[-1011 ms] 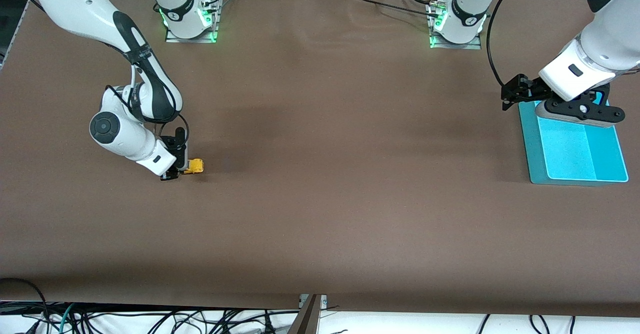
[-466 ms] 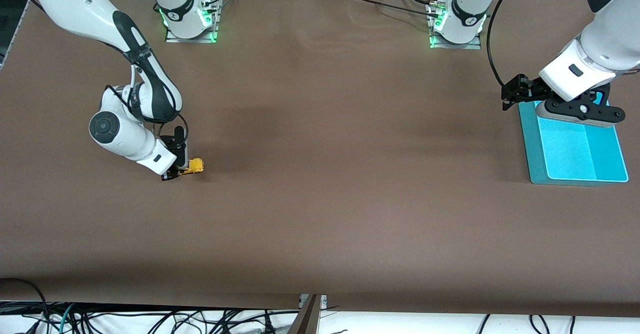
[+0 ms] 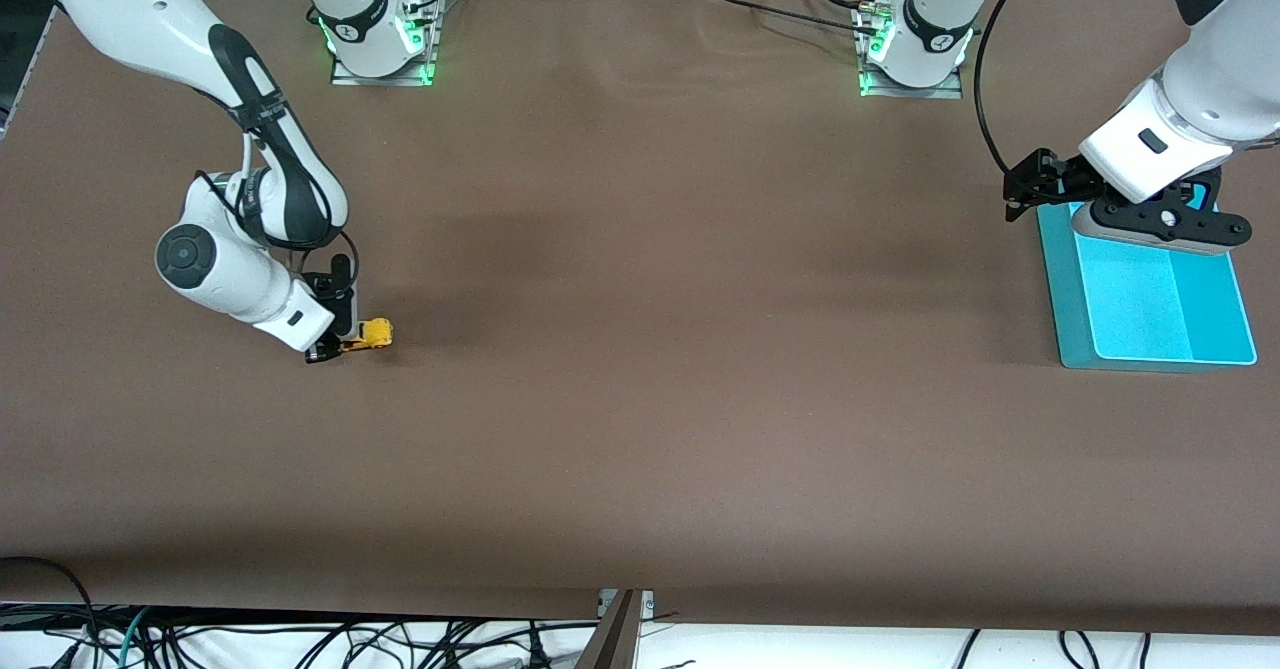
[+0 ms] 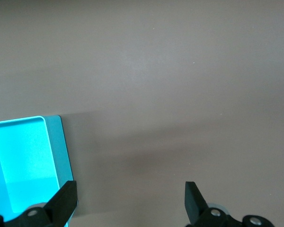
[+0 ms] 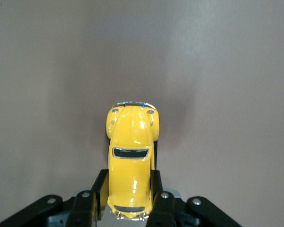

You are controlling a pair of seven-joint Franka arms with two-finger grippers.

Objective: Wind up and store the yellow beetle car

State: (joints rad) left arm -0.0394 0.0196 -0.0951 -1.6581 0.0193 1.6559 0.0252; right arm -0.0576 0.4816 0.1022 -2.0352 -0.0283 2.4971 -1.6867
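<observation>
The yellow beetle car is down at the brown table surface, toward the right arm's end of the table. My right gripper is shut on its rear half. In the right wrist view the black fingers press both sides of the car, and its rounded nose points away from the gripper. My left gripper waits open in the air over the table, beside the teal tray. Nothing lies between its fingertips in the left wrist view, where the gripper hangs over bare cloth.
The teal tray's rim shows next to one left finger; its light blue compartments hold nothing visible. Both arm bases stand along the table edge farthest from the front camera. Cables hang below the nearest edge.
The right gripper has drawn the yellow beetle car a short way along the table toward the right arm's end. The left arm has not moved.
</observation>
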